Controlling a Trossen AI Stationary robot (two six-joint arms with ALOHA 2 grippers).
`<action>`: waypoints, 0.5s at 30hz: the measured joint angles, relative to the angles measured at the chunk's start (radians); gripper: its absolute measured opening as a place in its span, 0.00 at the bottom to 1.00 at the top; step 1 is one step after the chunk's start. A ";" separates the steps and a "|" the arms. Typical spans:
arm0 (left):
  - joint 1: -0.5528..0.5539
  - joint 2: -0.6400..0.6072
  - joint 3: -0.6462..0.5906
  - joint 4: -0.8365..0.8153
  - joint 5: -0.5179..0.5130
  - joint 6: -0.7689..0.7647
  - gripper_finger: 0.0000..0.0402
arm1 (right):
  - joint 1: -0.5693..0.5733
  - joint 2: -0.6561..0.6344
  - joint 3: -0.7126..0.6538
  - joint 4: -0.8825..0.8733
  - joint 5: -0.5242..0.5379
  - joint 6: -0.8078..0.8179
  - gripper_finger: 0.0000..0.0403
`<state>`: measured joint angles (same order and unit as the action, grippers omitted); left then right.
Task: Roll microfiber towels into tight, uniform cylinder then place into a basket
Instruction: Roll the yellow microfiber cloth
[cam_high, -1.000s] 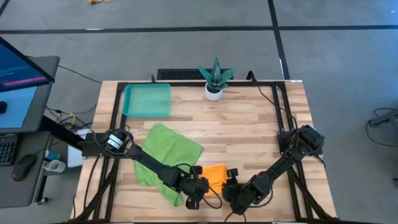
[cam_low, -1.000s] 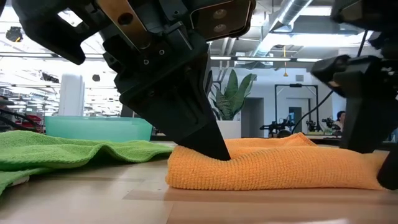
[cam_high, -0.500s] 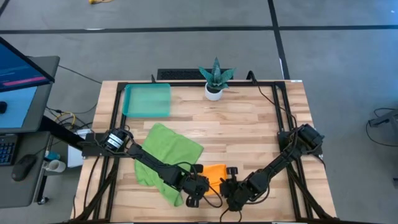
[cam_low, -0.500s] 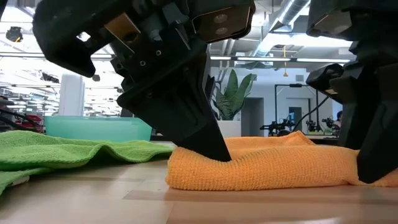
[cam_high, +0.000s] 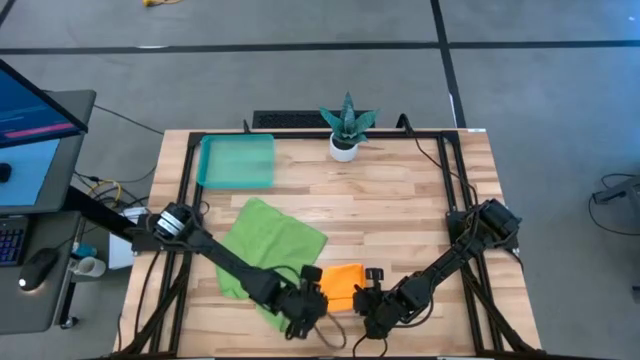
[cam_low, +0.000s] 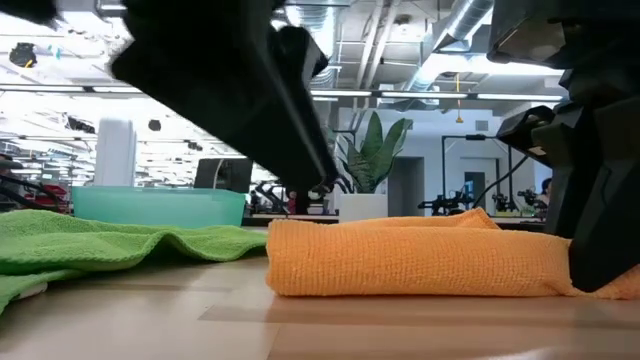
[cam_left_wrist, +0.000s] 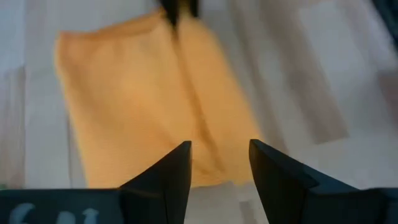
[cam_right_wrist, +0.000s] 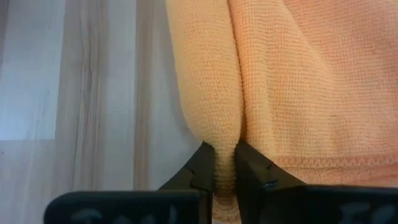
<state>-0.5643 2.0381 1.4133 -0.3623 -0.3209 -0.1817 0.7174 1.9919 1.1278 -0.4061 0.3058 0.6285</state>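
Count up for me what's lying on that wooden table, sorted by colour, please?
Orange: 1, the orange towel
Green: 3, the green towel, the teal basket, the spiky plant in its white pot
Total: 4 things

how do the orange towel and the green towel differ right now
The orange towel is folded into a compact, thick bundle; the green towel lies spread out and rumpled.

The orange towel has a fold pinched by the right end effector, while the open left end effector hovers above it; the green towel is in neither end effector.

The orange towel sits at the table's near edge; the green towel lies closer to the basket.

Both lie on the table, outside the basket.
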 joint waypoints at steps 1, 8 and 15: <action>-0.009 0.010 0.001 0.034 -0.004 0.013 0.38 | 0.000 0.000 0.000 0.000 0.000 0.000 0.13; -0.023 0.077 0.002 0.113 -0.029 0.073 0.38 | 0.000 0.000 0.000 0.001 0.000 0.005 0.13; 0.015 0.079 0.003 0.066 -0.013 0.000 0.38 | 0.000 0.000 0.000 0.001 0.000 0.010 0.13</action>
<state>-0.5491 2.1172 1.4158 -0.2961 -0.3334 -0.1813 0.7174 1.9919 1.1278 -0.4049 0.3058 0.6389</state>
